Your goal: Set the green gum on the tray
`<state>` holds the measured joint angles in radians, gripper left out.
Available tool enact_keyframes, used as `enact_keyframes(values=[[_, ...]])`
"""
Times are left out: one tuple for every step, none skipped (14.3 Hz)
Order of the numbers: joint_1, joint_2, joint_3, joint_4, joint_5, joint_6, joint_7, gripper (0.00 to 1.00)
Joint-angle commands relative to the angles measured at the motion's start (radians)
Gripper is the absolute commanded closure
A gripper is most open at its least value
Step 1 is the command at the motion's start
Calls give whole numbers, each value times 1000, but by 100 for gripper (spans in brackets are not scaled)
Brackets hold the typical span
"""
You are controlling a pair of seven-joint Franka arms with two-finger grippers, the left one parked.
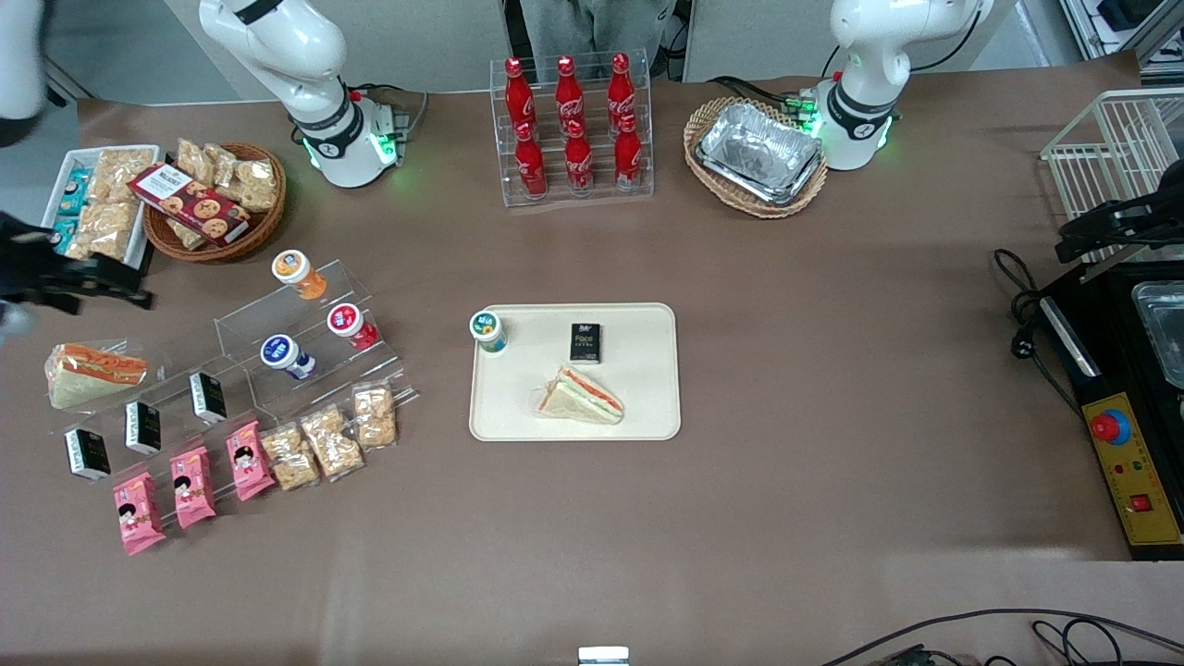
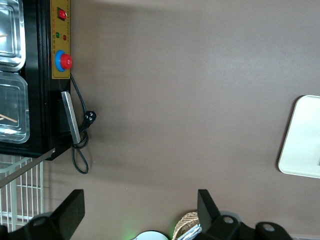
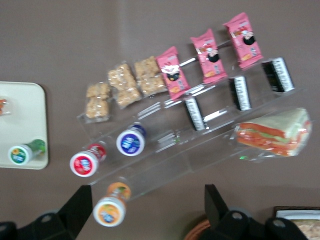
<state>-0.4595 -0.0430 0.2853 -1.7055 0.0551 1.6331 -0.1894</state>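
Note:
The green gum [image 1: 487, 331] stands upright on the cream-white tray [image 1: 638, 407], at the tray's corner farthest from the front camera and toward the working arm's end. The right wrist view shows the green gum [image 3: 22, 152] standing on that corner of the tray [image 3: 25, 115]. My right gripper [image 1: 83, 277] hangs high over the working arm's end of the table, well away from the tray, above the clear snack stand. In the wrist view the gripper [image 3: 148, 197] is open, with nothing held between its fingers.
A black box [image 1: 585, 342] and a wrapped sandwich [image 1: 581, 396] lie on the tray. The clear stand [image 1: 277, 351] holds orange-lidded [image 1: 298, 274], red-lidded [image 1: 350, 325] and blue-lidded [image 1: 285, 356] bottles plus snack packs. A wicker snack basket [image 1: 215, 199], cola rack [image 1: 572, 129] and foil tray [image 1: 758, 153] sit farther from the camera.

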Motion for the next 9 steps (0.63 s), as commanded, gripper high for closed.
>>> enact_keyframes(values=[[39,14,-95,10,-7,-4,-65,0],[57,20,-106,10,-26,-2,-67,0],[82,22,-135,12,-27,4,-65,0],[129,22,-173,12,-28,5,-58,0],[186,23,-223,12,-28,8,-52,0],[244,25,-277,12,-28,11,-50,0],[295,29,-320,13,-28,14,-47,0],[338,32,-357,15,-28,17,-35,0],[355,34,-370,15,-28,17,-22,0]])
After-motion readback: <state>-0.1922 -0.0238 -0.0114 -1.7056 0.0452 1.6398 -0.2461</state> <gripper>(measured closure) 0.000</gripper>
